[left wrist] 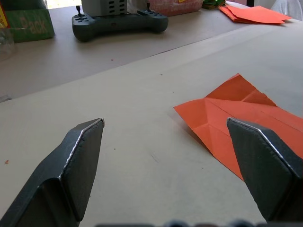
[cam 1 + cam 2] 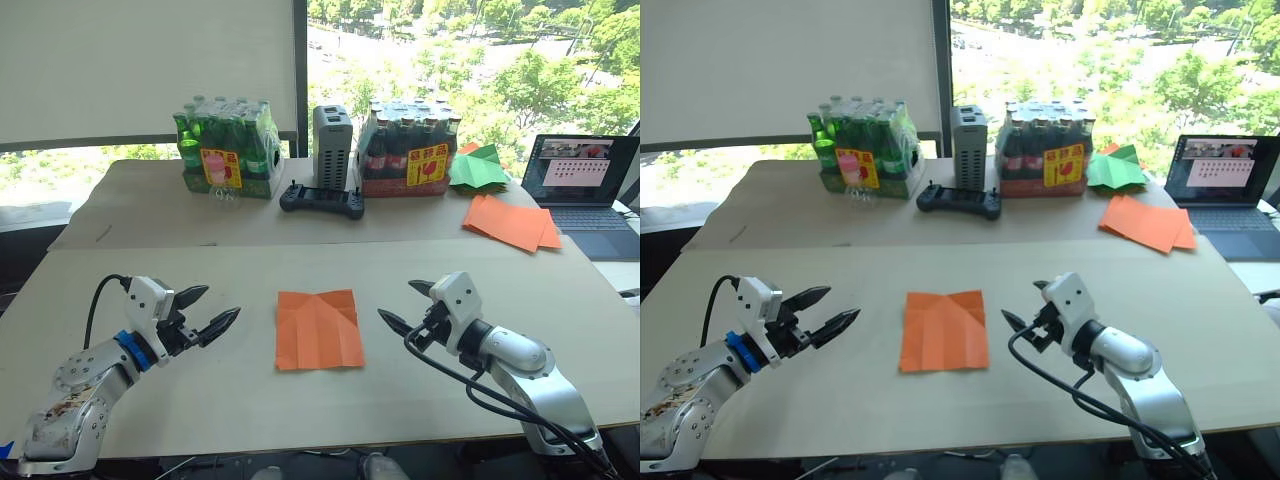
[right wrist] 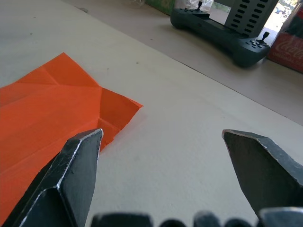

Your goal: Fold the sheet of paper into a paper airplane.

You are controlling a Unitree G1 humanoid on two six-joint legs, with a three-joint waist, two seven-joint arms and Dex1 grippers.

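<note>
The sheet of paper (image 2: 318, 328) is orange, roughly square, creased, and lies flat on the near table between my two arms. Its far corners are not folded in toward the middle crease. My left gripper (image 2: 208, 312) hovers open a short way to the paper's left, with nothing between its fingers. On the other side my right gripper (image 2: 406, 305) stands open just off the paper's right edge, also empty. The sheet (image 1: 236, 120) shows beside the left fingers in the left wrist view, and the sheet (image 3: 52, 101) shows beside the right fingers in the right wrist view.
On the far table stand a green bottle pack (image 2: 226, 148), a dark bottle pack (image 2: 408, 150), a grey box (image 2: 332, 146) and a black controller (image 2: 322, 200). A pile of orange sheets (image 2: 510, 222), green paper pieces (image 2: 478, 168) and a laptop (image 2: 585, 190) sit at the right.
</note>
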